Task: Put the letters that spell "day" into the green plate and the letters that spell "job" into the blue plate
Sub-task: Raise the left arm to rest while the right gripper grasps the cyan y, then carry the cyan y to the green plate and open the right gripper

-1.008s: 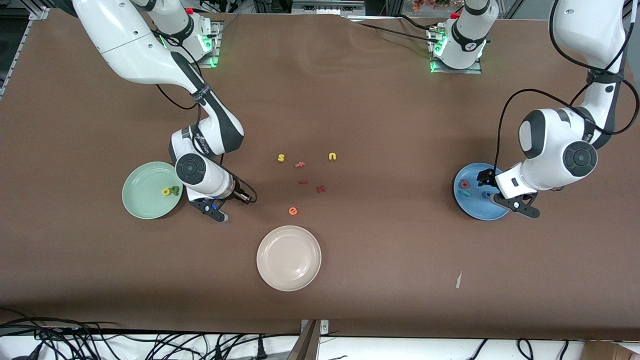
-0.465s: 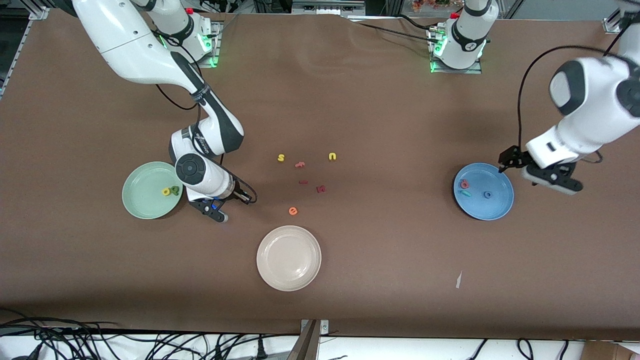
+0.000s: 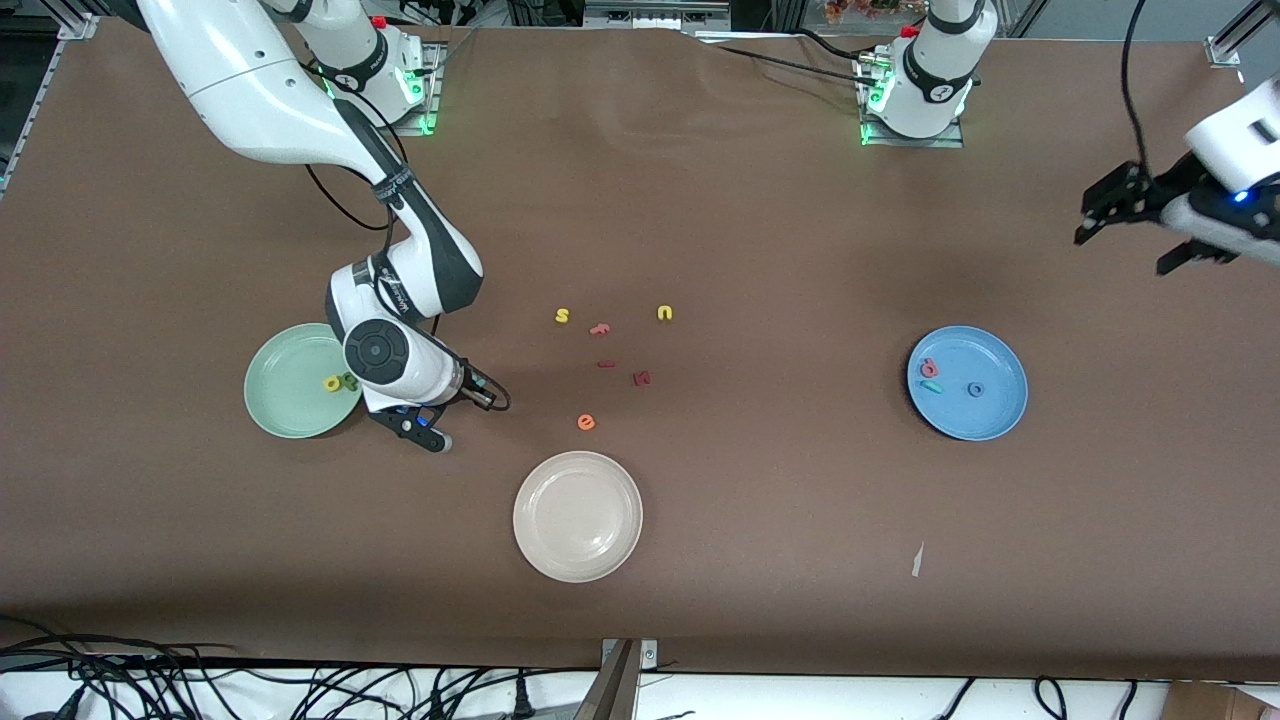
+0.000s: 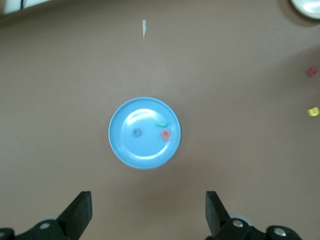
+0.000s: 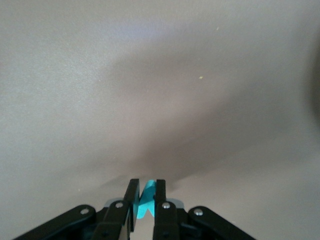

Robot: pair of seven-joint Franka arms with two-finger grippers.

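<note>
Teal "y" (image 5: pixel 145 202) between right fingers (image 5: pixel 161 200)

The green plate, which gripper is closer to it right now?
Right. The right gripper, shut on the teal "y", sits just beside the green plate. The left gripper, open, is up at the left arm's end of the table.

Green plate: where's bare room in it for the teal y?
Bare floor fills most of the green plate; only the yellow a and green d crowd the edge nearest the right gripper, whose fingers pinch the teal y.
</note>
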